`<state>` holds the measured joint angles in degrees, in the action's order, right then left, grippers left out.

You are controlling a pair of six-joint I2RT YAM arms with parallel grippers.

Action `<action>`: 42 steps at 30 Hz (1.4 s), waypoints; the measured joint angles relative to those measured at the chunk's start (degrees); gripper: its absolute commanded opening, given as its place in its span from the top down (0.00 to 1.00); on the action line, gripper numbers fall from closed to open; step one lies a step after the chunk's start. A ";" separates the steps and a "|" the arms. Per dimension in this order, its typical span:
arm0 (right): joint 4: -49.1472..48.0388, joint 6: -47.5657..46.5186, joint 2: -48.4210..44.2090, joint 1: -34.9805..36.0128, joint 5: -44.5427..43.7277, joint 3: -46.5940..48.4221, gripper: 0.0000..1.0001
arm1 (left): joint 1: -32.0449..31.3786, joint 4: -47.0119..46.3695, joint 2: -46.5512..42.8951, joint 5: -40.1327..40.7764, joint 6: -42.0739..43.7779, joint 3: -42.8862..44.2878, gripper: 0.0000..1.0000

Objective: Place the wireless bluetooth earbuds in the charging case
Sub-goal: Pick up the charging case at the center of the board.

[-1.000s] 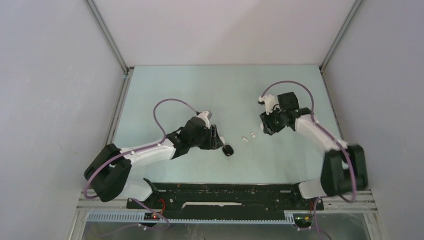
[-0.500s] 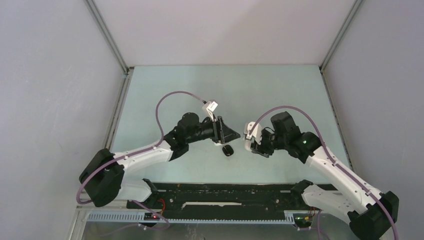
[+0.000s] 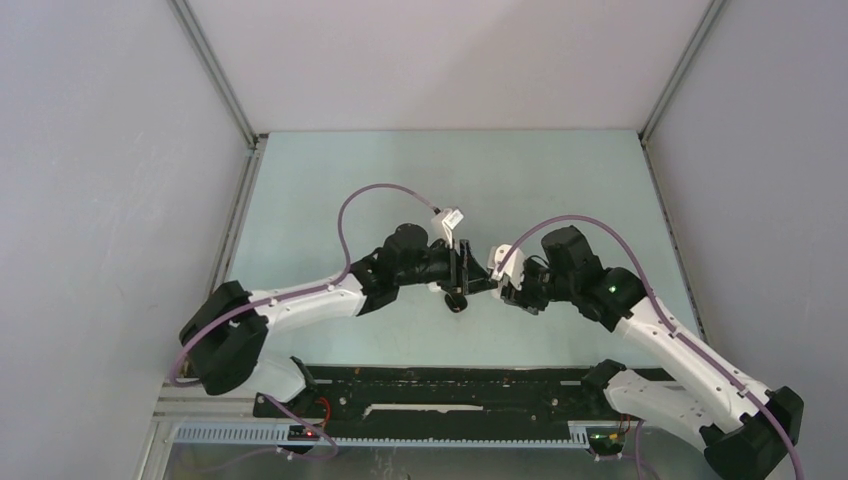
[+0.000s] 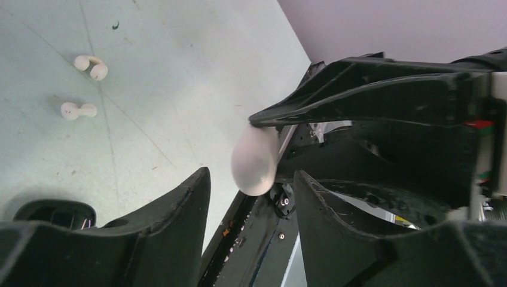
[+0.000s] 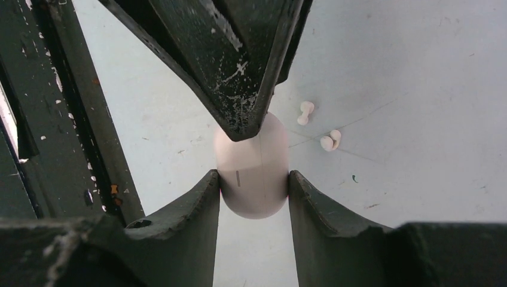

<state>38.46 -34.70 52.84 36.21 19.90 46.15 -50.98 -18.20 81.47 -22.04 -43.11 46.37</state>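
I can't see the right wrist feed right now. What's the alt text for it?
The right pincer clamps a white charging case, while the left pincer comes in from the top of the picture to the case's upper end. Two white earbuds lie loose on the pale table beyond.

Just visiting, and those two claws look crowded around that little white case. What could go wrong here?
The right gripper pinches the white case only by its rounded sides, so a nudge from the left gripper could pop it loose. A dropped case might scatter the white earbuds lying nearby.
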 measured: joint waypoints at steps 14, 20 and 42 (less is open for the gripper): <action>0.81 0.85 -1.01 0.00 -0.02 0.52 0.70 | -0.44 -5.60 6.25 -4.33 -5.92 0.02 0.63; 1.01 0.87 -1.01 0.00 -0.22 0.52 0.66 | -0.46 -7.65 7.45 -6.25 -7.52 0.02 0.76; 29.57 -10.40 8.33 -9.75 27.93 17.73 0.46 | -10.32 -22.14 -14.36 -1.70 27.74 -17.03 0.92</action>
<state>68.03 -45.10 61.17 26.46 47.83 63.88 -61.30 -40.34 67.11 -23.75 -15.38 29.34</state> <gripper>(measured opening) 0.559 0.309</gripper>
